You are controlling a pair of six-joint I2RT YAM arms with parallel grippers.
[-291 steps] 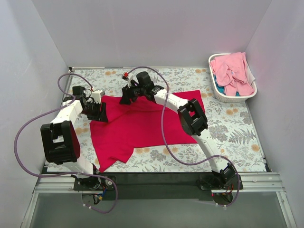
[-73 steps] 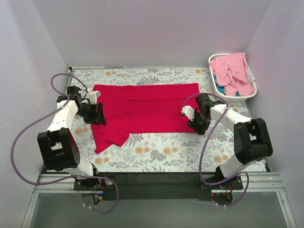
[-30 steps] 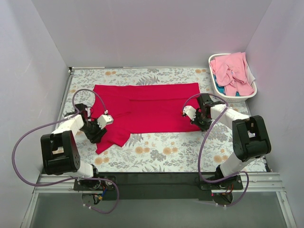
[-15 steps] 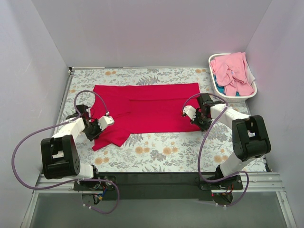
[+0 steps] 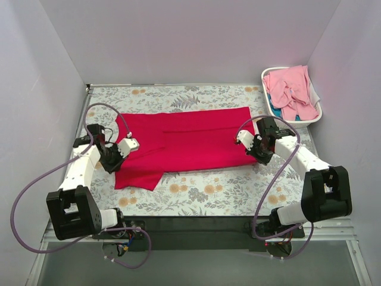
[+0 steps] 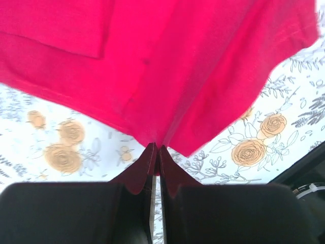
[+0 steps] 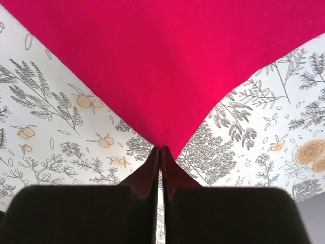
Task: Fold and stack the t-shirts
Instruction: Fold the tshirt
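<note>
A crimson red t-shirt [image 5: 184, 140] lies spread across the middle of the floral table. My left gripper [image 5: 114, 159] is shut on its near left edge. In the left wrist view the red t-shirt [image 6: 167, 66] is drawn into a pinched point at the left gripper [image 6: 156, 148], hanging clear of the table. My right gripper [image 5: 257, 152] is shut on the near right corner. The right wrist view shows that corner of the red t-shirt [image 7: 162, 56] pulled taut into the right gripper [image 7: 161, 149]. Pale pink t-shirts [image 5: 290, 89] are heaped in the basket.
A white laundry basket [image 5: 275, 122] stands at the back right corner against the right wall. Grey walls close in the table on three sides. Purple cables loop from both arms over the left and right parts of the table.
The left gripper has shut on the shirt's near left edge and risen slightly. The right arm has swung outward, pulling its held corner. The red shirt's near edge has come off the table only at the grippers.
</note>
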